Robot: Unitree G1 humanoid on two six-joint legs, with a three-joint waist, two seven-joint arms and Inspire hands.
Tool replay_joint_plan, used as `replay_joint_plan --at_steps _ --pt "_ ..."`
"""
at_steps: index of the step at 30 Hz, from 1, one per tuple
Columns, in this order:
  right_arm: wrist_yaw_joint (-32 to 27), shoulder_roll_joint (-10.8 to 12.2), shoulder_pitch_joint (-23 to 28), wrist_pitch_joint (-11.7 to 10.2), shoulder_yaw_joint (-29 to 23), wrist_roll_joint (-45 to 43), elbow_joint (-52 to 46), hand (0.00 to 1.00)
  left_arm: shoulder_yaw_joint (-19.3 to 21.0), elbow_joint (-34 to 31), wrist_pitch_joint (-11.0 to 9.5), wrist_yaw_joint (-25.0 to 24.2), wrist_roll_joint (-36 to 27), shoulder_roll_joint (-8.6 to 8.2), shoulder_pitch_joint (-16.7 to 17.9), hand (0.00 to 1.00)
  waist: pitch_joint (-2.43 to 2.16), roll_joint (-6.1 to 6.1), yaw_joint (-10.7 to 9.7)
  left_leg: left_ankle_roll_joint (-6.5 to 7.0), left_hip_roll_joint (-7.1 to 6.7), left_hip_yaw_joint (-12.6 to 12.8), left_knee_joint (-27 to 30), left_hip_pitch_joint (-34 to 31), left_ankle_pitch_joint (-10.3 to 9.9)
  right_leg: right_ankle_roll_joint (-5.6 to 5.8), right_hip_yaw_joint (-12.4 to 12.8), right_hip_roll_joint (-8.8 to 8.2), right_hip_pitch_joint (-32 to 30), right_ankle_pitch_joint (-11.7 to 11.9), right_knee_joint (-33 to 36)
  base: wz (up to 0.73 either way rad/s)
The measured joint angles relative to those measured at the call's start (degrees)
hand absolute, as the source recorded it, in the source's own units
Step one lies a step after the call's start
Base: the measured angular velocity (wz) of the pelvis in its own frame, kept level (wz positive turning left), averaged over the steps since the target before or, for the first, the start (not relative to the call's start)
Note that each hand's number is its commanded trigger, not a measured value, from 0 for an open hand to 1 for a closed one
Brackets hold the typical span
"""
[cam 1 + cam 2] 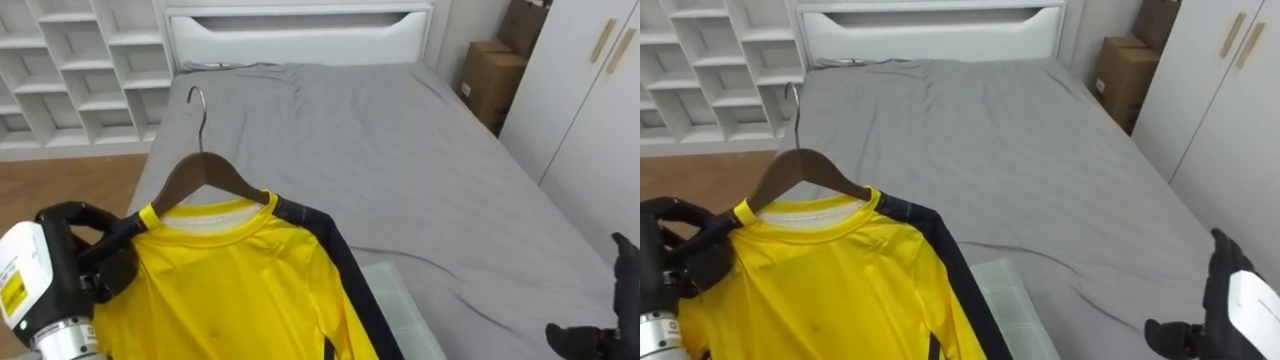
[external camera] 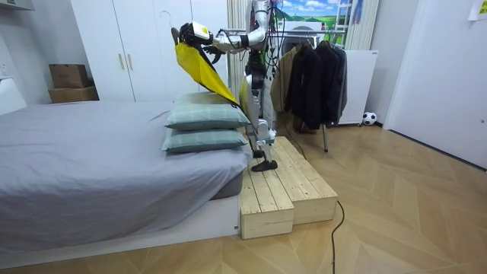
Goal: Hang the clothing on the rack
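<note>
The shirt [image 1: 240,290] is thin yellow cloth, smooth and a little shiny, with dark cloth down the sleeve. The hanger [image 1: 207,172] is smooth brown wood, and its hook [image 1: 199,105] is shiny metal. The bed [image 1: 400,170] has a grey cloth cover, dull and wrinkled. The box [image 1: 490,75] is brown cardboard. The steps [image 2: 285,190] are pale bare wood. The floor [image 2: 411,213] is wood with a soft shine.
</note>
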Motion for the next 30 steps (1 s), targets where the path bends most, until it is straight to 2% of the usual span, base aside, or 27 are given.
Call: replay_joint_plan --at_steps 6,14,20,26,30 --pt "5.3 -0.1 0.0 0.0 1.6 -1.8 -3.7 0.00 0.1 -2.0 0.2 -1.5 1.3 -0.52 0.8 1.00 -0.07 0.25 0.2 -0.05 0.12 0.0 0.0 -0.3 -0.2 -0.01 0.1 0.18 -0.5 0.0 0.2 0.00" --pt "6.4 -0.1 0.0 -0.9 1.7 -1.7 -7.3 0.00 0.0 -3.5 -0.2 -1.6 5.3 -0.95 1.0 1.00 -0.23 0.03 0.4 -0.06 0.10 0.0 0.2 -0.3 -0.1 -0.02 0.2 -0.23 -0.4 -0.1 0.2 0.00" --pt "6.9 -0.1 -0.1 -1.1 3.1 -0.8 -7.7 0.00 0.0 -3.5 -0.3 -1.6 5.2 -1.43 1.0 1.00 -0.25 -0.20 1.0 -0.06 0.05 0.1 0.3 -0.3 -0.1 0.00 0.2 -0.26 -0.4 -0.1 0.2 0.00" --pt "10.0 -0.1 -0.7 -2.6 4.1 2.7 -9.6 0.00 0.0 -3.5 -1.7 -1.6 5.3 -2.13 1.0 1.00 -0.18 -0.40 2.7 -0.06 0.09 0.2 0.5 -0.3 -0.1 -0.01 0.2 -0.29 -0.5 -0.1 0.3 0.00" --pt "15.0 -0.2 -2.6 -2.7 4.3 7.0 -9.8 0.00 -0.2 -3.5 -1.9 -2.5 7.2 -2.18 1.0 1.00 0.02 -0.95 3.0 -0.06 0.11 0.1 0.7 -0.2 -0.1 -0.03 0.1 -0.37 -0.4 -0.1 0.4 0.00"
